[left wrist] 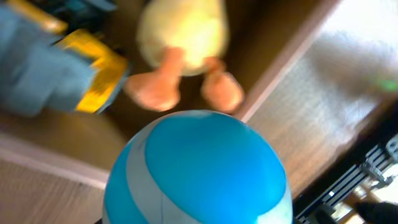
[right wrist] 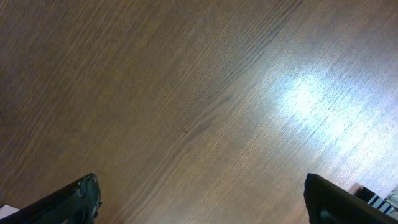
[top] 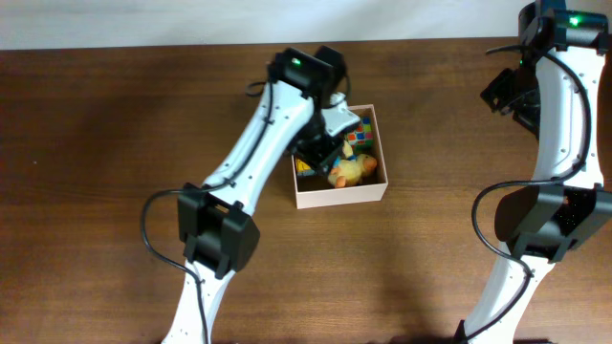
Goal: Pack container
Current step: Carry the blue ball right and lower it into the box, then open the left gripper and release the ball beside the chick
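Blue ball (left wrist: 198, 171) is hanging pinched in the left hand (top: 322, 150) over the box (top: 339, 197), seemingly for dropping beside the duck (top: 352, 170); the right hand (right wrist: 205, 202) is hovering spread.

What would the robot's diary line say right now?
left gripper: holding blue ball above container | container: yellow duck inside | right gripper: open, above table

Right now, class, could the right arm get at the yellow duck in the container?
Probably not yet: the left gripper, holding a blue ball, hangs over the container and duck, and the right gripper sits open far off to the side.
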Robot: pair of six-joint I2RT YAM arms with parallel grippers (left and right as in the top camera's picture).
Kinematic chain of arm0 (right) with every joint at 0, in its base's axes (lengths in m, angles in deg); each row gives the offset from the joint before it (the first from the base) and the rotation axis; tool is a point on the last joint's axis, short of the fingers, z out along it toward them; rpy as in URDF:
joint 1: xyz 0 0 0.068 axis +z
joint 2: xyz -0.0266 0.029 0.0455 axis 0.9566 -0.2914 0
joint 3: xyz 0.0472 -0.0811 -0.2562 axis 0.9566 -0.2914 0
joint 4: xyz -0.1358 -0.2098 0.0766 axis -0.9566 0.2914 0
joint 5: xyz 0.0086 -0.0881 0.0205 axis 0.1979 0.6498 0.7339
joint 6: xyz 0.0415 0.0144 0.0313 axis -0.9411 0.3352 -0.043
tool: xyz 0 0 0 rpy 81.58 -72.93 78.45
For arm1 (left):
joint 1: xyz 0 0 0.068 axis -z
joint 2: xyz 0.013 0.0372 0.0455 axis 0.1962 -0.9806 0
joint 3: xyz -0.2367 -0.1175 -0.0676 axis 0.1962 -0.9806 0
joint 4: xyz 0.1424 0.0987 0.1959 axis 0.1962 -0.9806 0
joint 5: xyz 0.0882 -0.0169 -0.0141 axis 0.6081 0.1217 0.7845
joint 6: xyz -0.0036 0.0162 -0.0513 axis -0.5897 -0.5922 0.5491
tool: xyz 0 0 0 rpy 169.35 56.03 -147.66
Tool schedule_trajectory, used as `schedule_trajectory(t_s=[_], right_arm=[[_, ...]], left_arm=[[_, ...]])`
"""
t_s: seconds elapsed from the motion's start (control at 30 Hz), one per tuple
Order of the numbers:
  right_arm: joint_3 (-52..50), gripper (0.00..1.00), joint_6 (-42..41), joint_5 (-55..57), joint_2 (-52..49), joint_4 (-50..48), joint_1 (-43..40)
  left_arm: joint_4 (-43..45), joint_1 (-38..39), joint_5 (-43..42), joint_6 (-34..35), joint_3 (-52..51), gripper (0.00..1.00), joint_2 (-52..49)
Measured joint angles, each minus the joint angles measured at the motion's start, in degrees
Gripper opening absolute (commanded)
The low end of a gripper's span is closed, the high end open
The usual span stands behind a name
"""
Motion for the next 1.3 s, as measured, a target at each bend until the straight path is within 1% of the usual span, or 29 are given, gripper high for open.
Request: schedule_trajectory(t_s=[0.2,0.7,0.77,0.8,0.9,0.93,1.0,1.3], right_arm=[[0.00,0.99,0.02,0.00,0.00,0.00,0.00],[0.00,0.99,-0.04,0.00,0.00,0.00,0.00],[0.00,0.99,-0.02,0.00,0.00,0.00,0.00],[0.00,0.99,-0.02,0.00,0.00,0.00,0.00],[0.00,0.99,-0.02,0.00,0.00,0.00,0.00],[0.00,0.99,-0.07,0.00,0.00,0.00,0.00],[0.00,0.99,-0.02,0.00,0.00,0.00,0.00],[0.00,0.99,-0.02,0.00,0.00,-0.02,0.00]], left_arm=[[-0.04,2.45,2.34,-2.32,0.00,0.37,0.00],[-0.07,1.11,7.56,-3.32,-3.23,0.38,0.00],[-0.04,1.05,8.20,-3.32,-3.43,0.42,0.00],[-0.07,1.05,8.46,-3.39,-3.48,0.47,0.00],[-0.07,1.05,8.94,-3.61,-3.48,0.54,0.00],[-0.07,1.05,9.05,-3.67,-3.48,0.60,0.00],[-0.07,1.05,9.14,-3.80,-3.48,0.65,0.00],[-0.07,1.05,9.35,-3.76,-3.48,0.67,0.00]])
